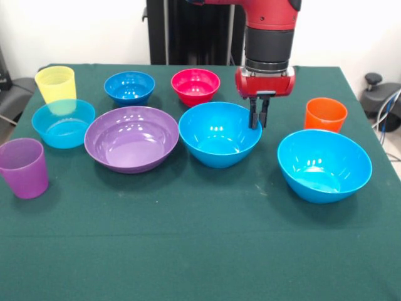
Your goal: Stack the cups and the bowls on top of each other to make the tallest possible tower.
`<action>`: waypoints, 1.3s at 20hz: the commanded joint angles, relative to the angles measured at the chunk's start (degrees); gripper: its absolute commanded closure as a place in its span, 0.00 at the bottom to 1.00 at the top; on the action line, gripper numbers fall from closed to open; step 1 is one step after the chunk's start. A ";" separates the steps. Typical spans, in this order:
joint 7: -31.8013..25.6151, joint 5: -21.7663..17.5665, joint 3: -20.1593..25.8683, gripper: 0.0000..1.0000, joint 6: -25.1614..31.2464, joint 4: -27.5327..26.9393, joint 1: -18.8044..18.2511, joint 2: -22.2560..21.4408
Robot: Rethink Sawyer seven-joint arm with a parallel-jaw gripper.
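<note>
Gripper [259, 118], fingers drawn narrow and holding nothing, hangs at the right rim of the middle blue bowl [219, 133]; contact with that rim cannot be judged from this angle. No tower exists: 6 bowls and 3 cups sit separately on the green table [188, 251]. A glossy, curved rim could slip from such a narrow pinch, tipping the bowl.

Green cloth-covered table [188, 251], carrying six glossy plastic bowls [131, 138] and three tapered plastic cups [24, 167], seemingly all standing apart, unstacked.
</note>
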 commanded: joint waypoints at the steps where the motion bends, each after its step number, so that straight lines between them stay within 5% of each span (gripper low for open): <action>1: 5.93 1.27 3.61 1.00 5.05 -2.86 -0.32 2.61; 13: 5.76 1.26 2.94 1.00 5.78 -2.55 0.20 1.49; 21: 5.75 4.30 5.27 1.00 17.15 7.59 -0.54 -16.09; 26: 4.71 5.36 6.88 1.00 20.05 10.08 -2.27 -20.32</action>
